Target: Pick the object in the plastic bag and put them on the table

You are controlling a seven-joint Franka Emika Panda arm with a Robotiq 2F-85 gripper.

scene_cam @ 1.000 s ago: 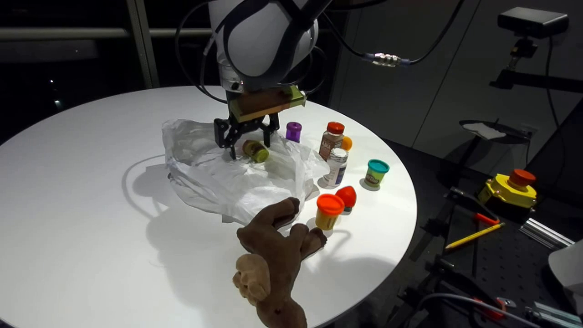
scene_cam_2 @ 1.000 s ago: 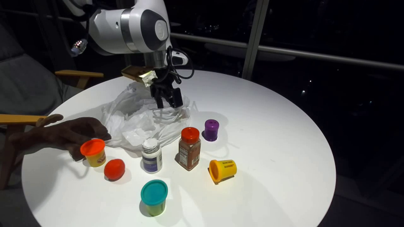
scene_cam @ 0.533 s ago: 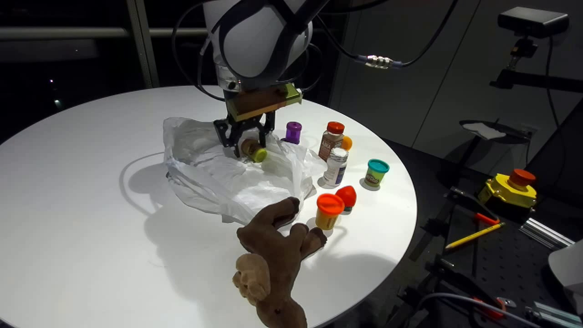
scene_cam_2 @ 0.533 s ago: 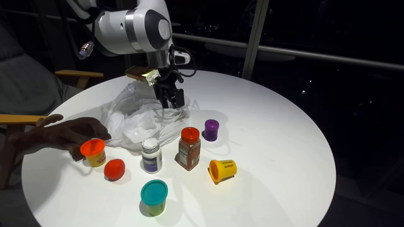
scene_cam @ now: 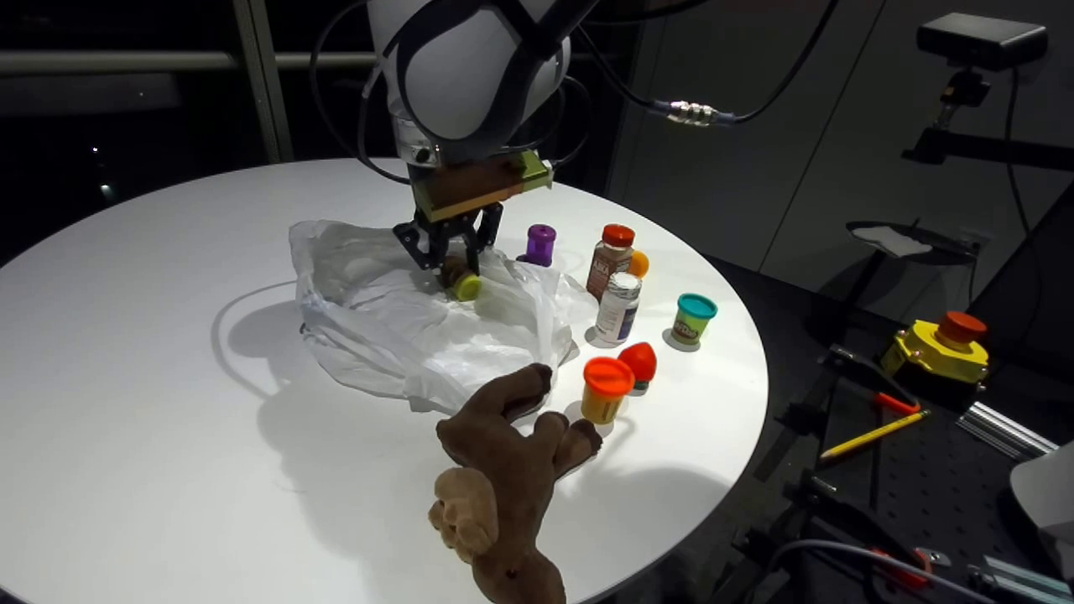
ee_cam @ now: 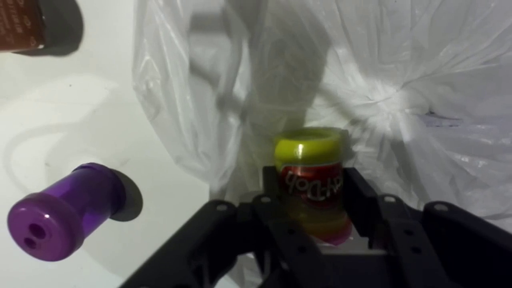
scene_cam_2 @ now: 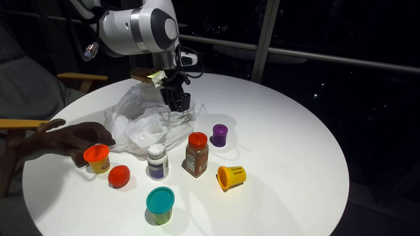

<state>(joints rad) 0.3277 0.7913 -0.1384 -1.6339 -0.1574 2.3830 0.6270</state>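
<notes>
A yellow-lidded Play-Doh tub [ee_cam: 310,188] lies tilted among the folds of the translucent plastic bag [scene_cam: 436,356], its red label facing the wrist view. The end effector [ee_cam: 309,171] grips it, one dark finger against each side; whether the tub is clear of the film underneath, I cannot tell. The bag spreads crumpled over a round white surface [scene_cam: 151,403], its mouth gaping.

Near the bag, a purple two-hole pencil sharpener [ee_cam: 66,212] stands upright. Next to it come a red-capped spice jar [scene_cam_2: 197,157] and a white labelled bottle [scene_cam_2: 158,164], both upright. A yellow tub [scene_cam_2: 234,177] rests on its side near the spice jar, while a teal-lidded Play-Doh tub [scene_cam: 692,319] stands farther out, towards the rim. An orange-lidded Play-Doh tub [scene_cam: 606,391] is upright just beside a small red toy [scene_cam: 639,362]. A brown plush animal [scene_cam: 508,470] lies near both, legs pointing at the bag; whether it touches the film is unclear.

Off the surface, a yellow emergency-stop box [scene_cam: 931,352] with a red button [scene_cam: 961,328], a yellow pencil [scene_cam: 875,434] and a mounted camera [scene_cam: 982,40] show in an exterior view. In an exterior view a grey chair [scene_cam_2: 36,88] with wooden armrests [scene_cam_2: 82,76] stands beyond the rim
</notes>
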